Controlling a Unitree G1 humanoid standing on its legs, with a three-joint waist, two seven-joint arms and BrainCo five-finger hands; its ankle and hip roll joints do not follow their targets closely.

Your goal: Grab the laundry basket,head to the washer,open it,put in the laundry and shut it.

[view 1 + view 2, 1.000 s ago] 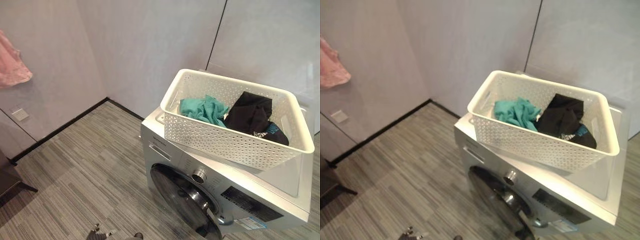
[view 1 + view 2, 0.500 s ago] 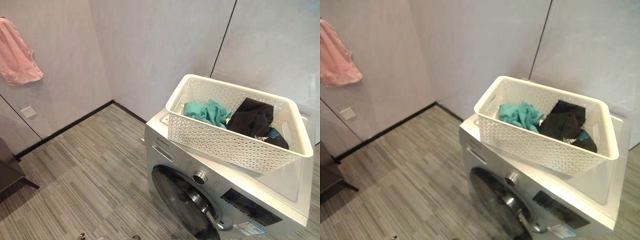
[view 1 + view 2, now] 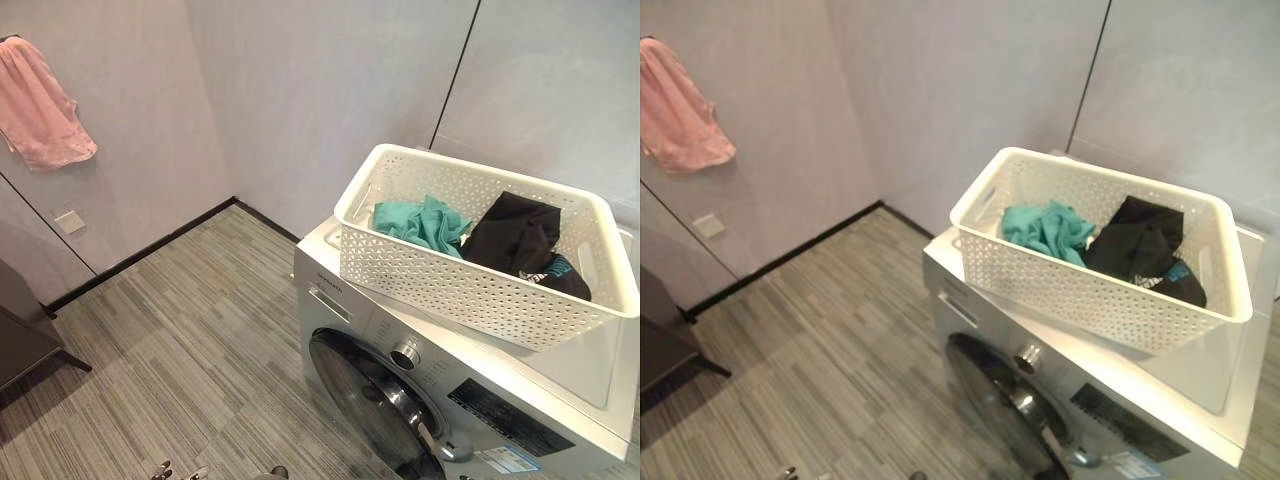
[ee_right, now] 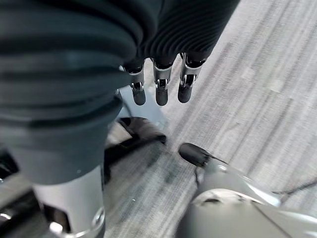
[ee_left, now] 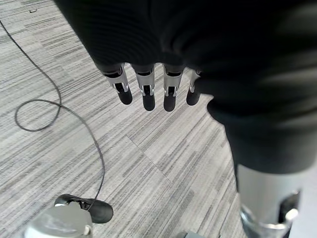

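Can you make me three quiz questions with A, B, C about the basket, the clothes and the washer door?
1. Where is the laundry basket?
A. on the floor
B. on top of the washing machine
C. in the robot's hands

2. What colour is the cloth hanging on the wall?
A. pink
B. yellow
C. blue

3. How is the washer door?
A. wide open
B. taken off
C. shut

Answers: 1 B, the basket stands on the machine's top, holding a teal cloth and a black garment. 2 A, it is plainly pink. 3 A, the round door stands swung out from the front; the left hand and right hand hang over the floor, fingers straight.
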